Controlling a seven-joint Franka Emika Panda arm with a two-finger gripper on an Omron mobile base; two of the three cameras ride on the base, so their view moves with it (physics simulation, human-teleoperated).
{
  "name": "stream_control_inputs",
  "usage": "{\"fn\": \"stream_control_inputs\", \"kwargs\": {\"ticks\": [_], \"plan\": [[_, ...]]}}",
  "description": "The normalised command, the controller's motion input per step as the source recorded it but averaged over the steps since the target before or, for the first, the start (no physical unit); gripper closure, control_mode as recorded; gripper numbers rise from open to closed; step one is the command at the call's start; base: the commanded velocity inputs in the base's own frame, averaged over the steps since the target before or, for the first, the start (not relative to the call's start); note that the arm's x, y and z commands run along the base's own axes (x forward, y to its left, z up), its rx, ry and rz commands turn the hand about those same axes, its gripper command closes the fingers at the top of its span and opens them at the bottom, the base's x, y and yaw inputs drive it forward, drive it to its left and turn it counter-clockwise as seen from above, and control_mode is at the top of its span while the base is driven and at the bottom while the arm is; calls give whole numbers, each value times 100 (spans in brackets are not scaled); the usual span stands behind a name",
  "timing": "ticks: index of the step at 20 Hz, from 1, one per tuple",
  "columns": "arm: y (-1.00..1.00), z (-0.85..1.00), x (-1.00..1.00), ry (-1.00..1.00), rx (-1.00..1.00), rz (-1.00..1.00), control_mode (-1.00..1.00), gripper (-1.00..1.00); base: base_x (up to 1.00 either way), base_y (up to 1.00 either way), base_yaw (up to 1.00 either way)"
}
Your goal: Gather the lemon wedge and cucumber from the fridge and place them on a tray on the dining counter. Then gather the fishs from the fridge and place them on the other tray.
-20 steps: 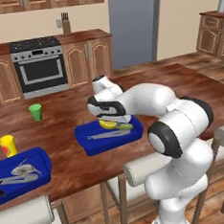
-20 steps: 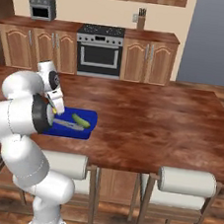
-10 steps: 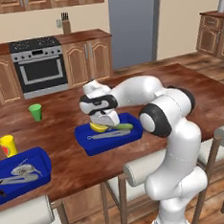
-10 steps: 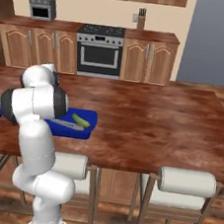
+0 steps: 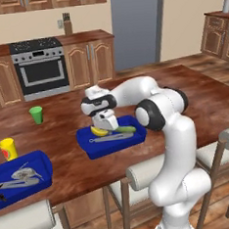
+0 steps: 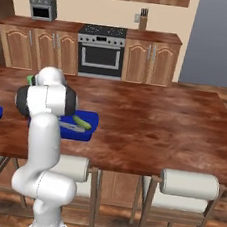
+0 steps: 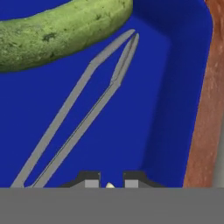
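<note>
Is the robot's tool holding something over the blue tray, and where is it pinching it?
The tool is shut on the lemon wedge, over the blue tray. Which part it pinches cannot be told.

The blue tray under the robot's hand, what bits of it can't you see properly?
- Yellow lemon wedge: in the left base view the white hand covers most of it.
- Long green cucumber: its ends are cut off by the hand view's top and left edges.
- Thin grey metal tongs: the hinged end is cut off at the bottom.
- Blue plastic tray: in the right base view the arm hides its left part.
</note>
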Motion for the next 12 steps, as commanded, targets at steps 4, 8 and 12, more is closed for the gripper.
{"fn": "stream_control_inputs", "kwargs": {"ticks": [4,8,12], "plan": [[9,-28,16,6,0,-11,-100,100,0,0,0],[2,-17,0,7,0,-8,-100,100,0,0,0],[0,-11,0,6,0,-5,-100,100,0,0,0]]}}
